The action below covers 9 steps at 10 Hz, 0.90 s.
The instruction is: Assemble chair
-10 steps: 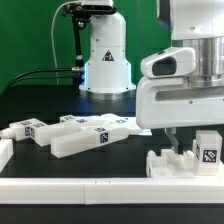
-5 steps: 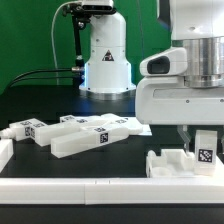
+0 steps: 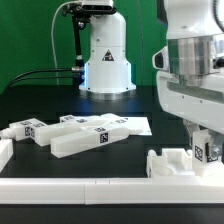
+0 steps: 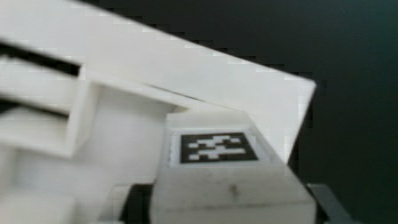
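Observation:
My gripper (image 3: pixel 203 143) is at the exterior view's right, low over the table, shut on a small white tagged chair part (image 3: pixel 207 150). In the wrist view that part (image 4: pixel 222 165) fills the space between the jaws, its tag facing the camera, with a larger white slotted chair piece (image 4: pixel 107 90) right behind it. In the exterior view this white piece (image 3: pixel 170 162) lies beside the gripper, touching or nearly touching the held part. Several loose white tagged chair parts (image 3: pixel 85 135) lie at the left.
The marker board (image 3: pixel 138 125) lies flat behind the loose parts. A white rail (image 3: pixel 100 186) runs along the table's front edge, with a white block (image 3: pixel 5 152) at the far left. The robot base (image 3: pixel 105 60) stands at the back.
The gripper has turned and closed on the small tagged part. The loose parts at the left have not moved.

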{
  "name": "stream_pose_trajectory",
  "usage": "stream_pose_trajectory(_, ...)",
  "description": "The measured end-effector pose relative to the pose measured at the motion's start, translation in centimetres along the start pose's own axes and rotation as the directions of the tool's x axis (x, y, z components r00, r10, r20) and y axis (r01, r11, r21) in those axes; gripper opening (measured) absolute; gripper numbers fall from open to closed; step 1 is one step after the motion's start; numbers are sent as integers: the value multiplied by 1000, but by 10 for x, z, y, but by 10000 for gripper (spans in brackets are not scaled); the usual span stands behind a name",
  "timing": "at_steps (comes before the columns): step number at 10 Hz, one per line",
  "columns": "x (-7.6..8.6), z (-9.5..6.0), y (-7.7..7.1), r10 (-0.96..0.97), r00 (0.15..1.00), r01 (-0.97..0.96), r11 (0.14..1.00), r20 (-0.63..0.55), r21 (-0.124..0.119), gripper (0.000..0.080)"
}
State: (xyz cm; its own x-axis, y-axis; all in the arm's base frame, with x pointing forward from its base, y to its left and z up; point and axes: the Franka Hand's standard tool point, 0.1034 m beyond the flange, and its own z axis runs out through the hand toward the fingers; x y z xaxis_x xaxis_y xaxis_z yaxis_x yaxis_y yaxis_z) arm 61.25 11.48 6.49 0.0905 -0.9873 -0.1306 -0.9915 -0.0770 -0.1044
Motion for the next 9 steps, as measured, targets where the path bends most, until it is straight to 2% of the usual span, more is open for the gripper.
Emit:
stream_pose_trajectory(2,0,1,1,135,991,-135,991,2,-1,282)
stream_pose_trajectory(3,0,1,1,160,987,-160,987,2,-1,322)
stream_pose_trajectory(4,0,1,1,91,996,-91,996,1,-4,322)
stream_pose_trajectory(5,-1,2,4,-68,998,68,997,7,-27,514)
stream_pose_trajectory(6,-1,0,3,-241,970,241,970,21,-33,514)
stream_pose_trajectory(7,-5,-3,3,-373,927,374,927,34,-30,620)
stream_pose_trajectory(9,-5,-3,3,-509,860,510,860,37,-24,641)
